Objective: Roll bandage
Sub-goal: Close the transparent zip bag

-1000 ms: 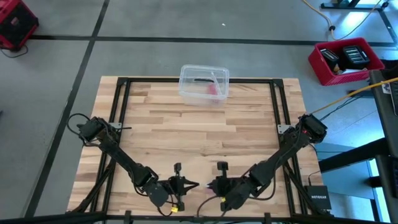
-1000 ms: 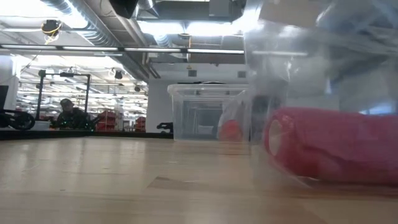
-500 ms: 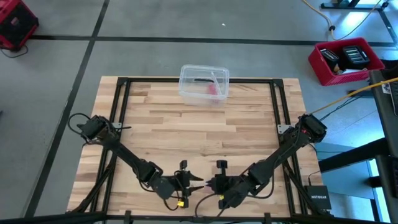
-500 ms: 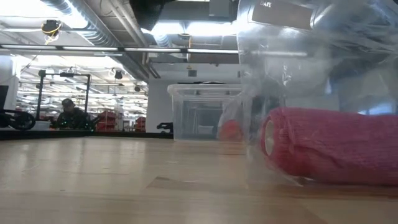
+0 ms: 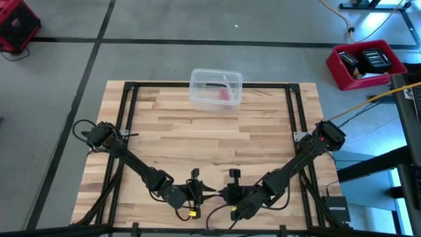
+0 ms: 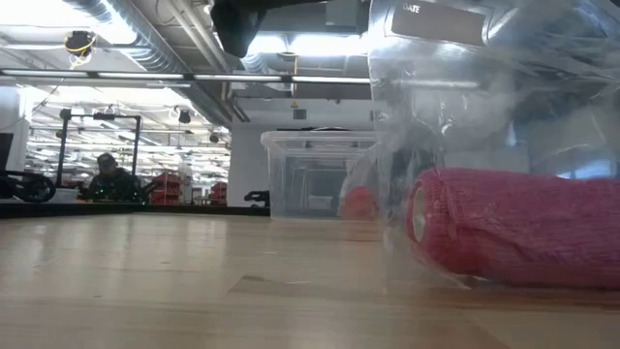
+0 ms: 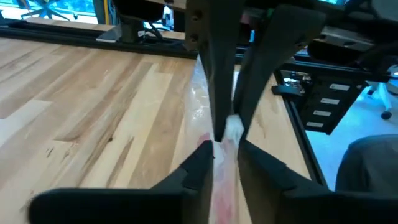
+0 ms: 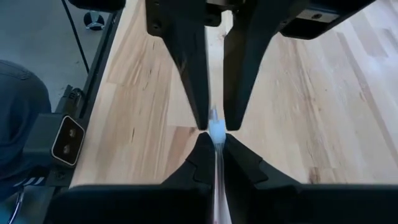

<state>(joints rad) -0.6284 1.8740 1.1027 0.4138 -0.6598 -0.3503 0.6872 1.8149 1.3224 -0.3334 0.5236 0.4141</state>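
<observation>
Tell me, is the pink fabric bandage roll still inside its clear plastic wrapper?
Inside. In the low view the pink fabric bandage roll lies on its side, with the clear plastic wrapper around it.

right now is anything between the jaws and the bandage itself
Yes: the clear plastic wrapper. The bandage lies inside it as a pink roll, and the left gripper is still closing while the right gripper pinches only the wrapper's edge, not the fabric.

On the worktop (image 5: 210, 138), the box (image 5: 216, 89) sat at the middle of the far edge. Both end effectors met at the near edge, the left (image 5: 209, 191) and the right (image 5: 222, 193) tip to tip. Between them hung the wrapper (image 6: 484, 116), the bandage (image 6: 513, 228) lying inside it, before the box.
</observation>
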